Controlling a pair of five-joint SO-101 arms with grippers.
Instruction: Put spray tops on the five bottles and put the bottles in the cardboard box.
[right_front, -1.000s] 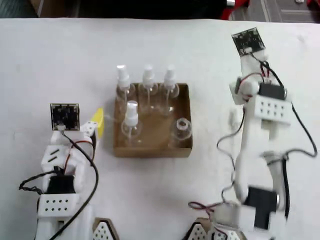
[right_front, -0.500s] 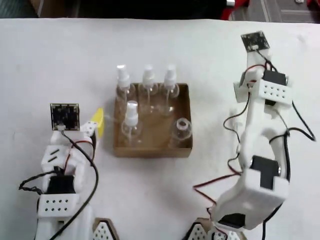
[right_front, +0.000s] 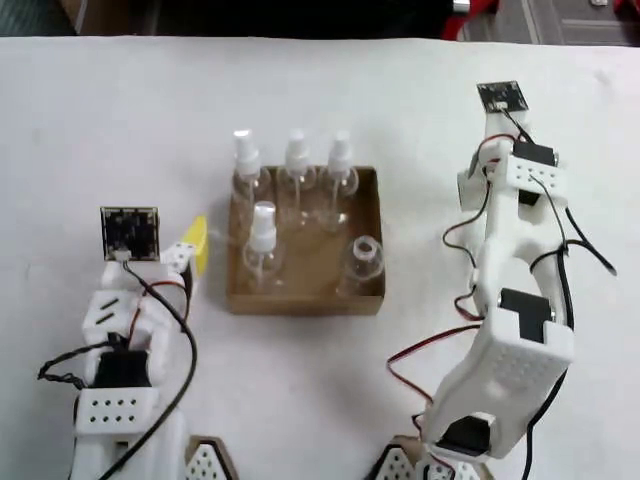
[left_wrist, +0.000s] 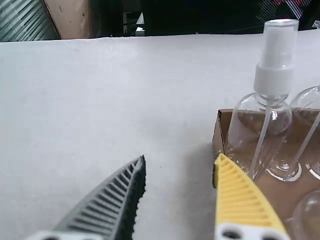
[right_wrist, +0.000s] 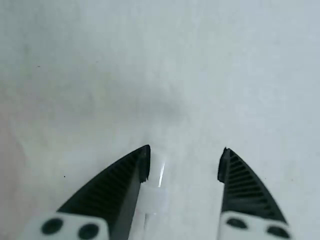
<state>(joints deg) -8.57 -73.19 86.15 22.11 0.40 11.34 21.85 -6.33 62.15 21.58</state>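
Right pincer (right_wrist: 184, 160) hangs open over the spray top (right_wrist: 156, 197) we need, which lies on the table (right_wrist: 200, 75) between its jaws, tube along them. Our uncapped bottle (right_front: 362, 255) stands well apart, in the cardboard box (right_front: 300, 298).

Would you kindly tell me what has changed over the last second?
The right arm has swung its lower links up toward the camera, its wrist barely shifting. The open right gripper straddles what is likely a spray top, without gripping it. The left arm, cardboard box and bottles stayed put.
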